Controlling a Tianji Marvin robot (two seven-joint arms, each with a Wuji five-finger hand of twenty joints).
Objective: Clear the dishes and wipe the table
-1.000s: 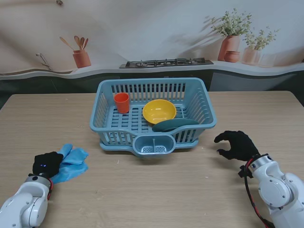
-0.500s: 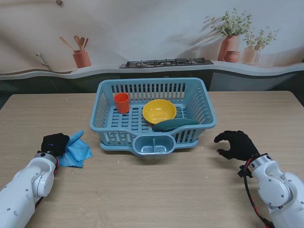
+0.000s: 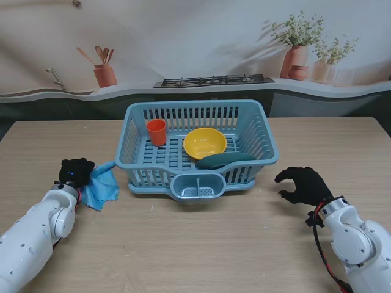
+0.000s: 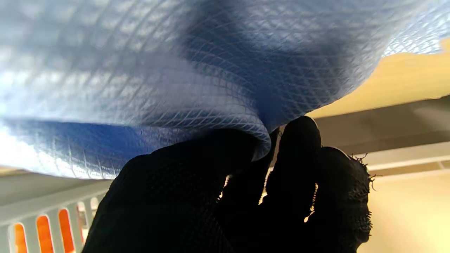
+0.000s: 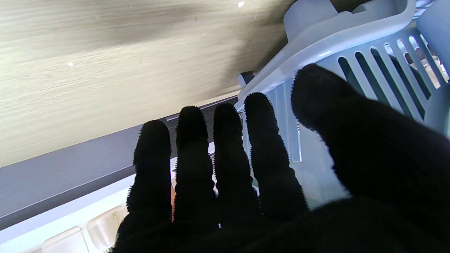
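Since the earlier frames our left hand [image 3: 76,171] has carried the blue cloth [image 3: 102,186] away from us and to the right, so now it lies on the table [image 3: 201,244] just beside the left wall of the dish basket [image 3: 256,131]; our right hand [image 3: 303,185] has not moved. The left fingers [image 4: 299,140] are closed on a fold of the cloth, and in the wrist view the fabric fills about the upper half of the picture. The right hand holds nothing: its fingers are apart and a little curled, and it hovers near the right side of the basket.

The dishes are already inside the basket: an orange cup [image 3: 156,132], a yellow bowl [image 3: 205,142] and a dark green plate [image 3: 225,160] leaning at the front. So we judge that the wiping is the step in hand.

The cloth looks thin, soft and light, with a fine grid texture. It will bunch and fold easily, and it will not slide by itself. We think it is better to press it flat under the palm than to pinch one corner, because a pinched corner only drags the rest in a heap.
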